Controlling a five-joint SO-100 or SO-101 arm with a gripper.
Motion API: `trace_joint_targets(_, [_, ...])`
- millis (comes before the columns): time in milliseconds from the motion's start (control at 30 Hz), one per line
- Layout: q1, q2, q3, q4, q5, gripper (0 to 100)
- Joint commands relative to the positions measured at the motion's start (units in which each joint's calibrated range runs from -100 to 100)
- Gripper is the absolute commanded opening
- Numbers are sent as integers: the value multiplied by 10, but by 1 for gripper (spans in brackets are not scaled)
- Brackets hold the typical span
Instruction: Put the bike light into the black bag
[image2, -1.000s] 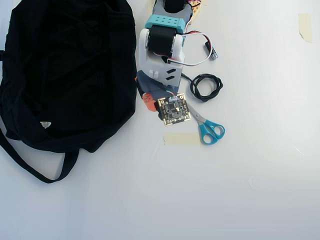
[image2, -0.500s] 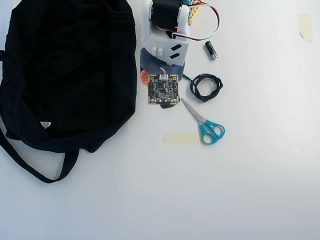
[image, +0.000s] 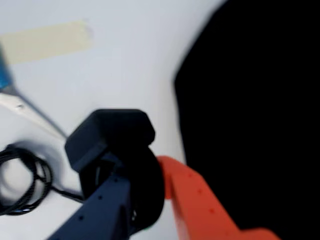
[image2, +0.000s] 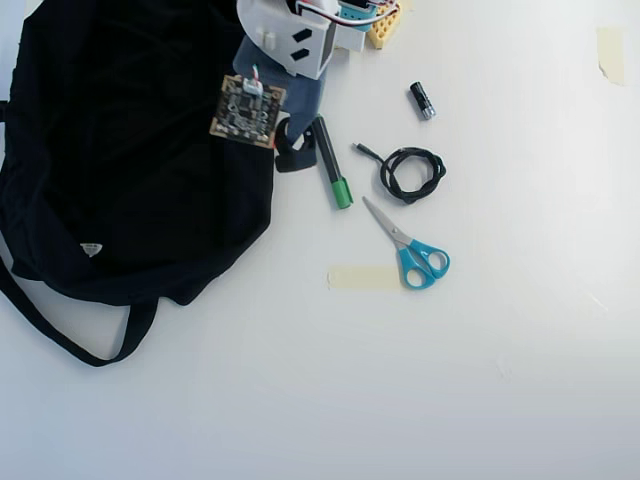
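Up close in the wrist view, my claw (image: 137, 175) is clamped on the bike light (image: 111, 135), its block body poking out above my fingers; the black bag (image: 250, 115) fills the right side, so I judge I'm carrying it across. Overhead, the bike light (image2: 290, 152) hangs right at the black bag's (image2: 130, 150) edge, beside the green-capped marker (image2: 331, 165). Only this view shows the scissors (image2: 410, 245) whole.

In the wrist view the gripper (image: 145, 165) is closed around the bike light (image: 112, 137). The black bag (image: 250, 120) lies close on its orange-finger side, across a narrow strip of bare table. On the dark-finger side lie a coiled cable (image: 22, 180) and scissors (image: 20, 102); ahead, only tape (image: 45, 41) on open table.
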Motion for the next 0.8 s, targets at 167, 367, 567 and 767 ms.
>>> trace_joint_targets(167, [106, -78, 36, 5, -3, 2])
trace_joint_targets(367, [159, -78, 35, 3, -43, 2])
trace_joint_targets(567, [257, -68, 34, -1, -114, 2])
trace_joint_targets(767, [354, -59, 50, -86, -112, 2])
